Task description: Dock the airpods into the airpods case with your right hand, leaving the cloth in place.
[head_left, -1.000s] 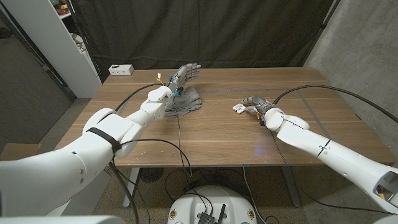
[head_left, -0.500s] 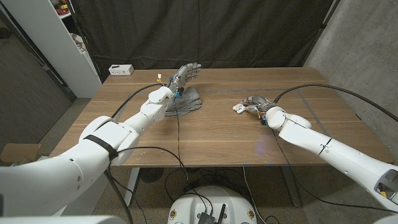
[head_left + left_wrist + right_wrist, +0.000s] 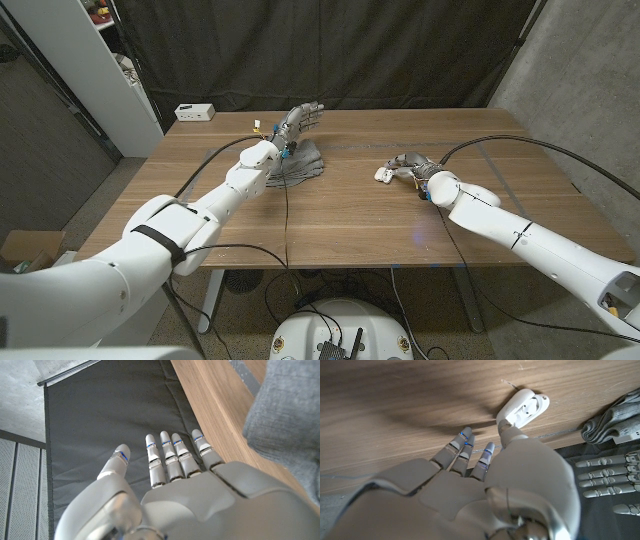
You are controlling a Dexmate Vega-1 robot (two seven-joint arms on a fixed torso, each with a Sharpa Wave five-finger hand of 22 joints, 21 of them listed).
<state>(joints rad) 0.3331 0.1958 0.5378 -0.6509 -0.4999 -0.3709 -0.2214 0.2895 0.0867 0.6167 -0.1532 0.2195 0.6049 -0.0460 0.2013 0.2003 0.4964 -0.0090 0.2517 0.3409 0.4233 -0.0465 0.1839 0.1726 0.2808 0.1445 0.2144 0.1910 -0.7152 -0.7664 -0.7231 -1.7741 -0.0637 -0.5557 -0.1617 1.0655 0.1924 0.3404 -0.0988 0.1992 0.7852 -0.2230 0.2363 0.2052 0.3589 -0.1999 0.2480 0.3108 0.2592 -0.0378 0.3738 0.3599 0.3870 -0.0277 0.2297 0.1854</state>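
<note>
Right hand [image 3: 485, 485] fingers loosely curled, grasping nothing, tips just short of open case [image 3: 523, 408] lying ahead; far nearer than left hand [image 3: 297, 119], spread empty above cloth [image 3: 300, 162].

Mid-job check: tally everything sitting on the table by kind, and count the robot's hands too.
Airpods case, white, lid open: 1
Grey cloth: 1
White box at the far left corner: 1
Robot hands: 2, the left hand and the right hand
Total: 5
</note>
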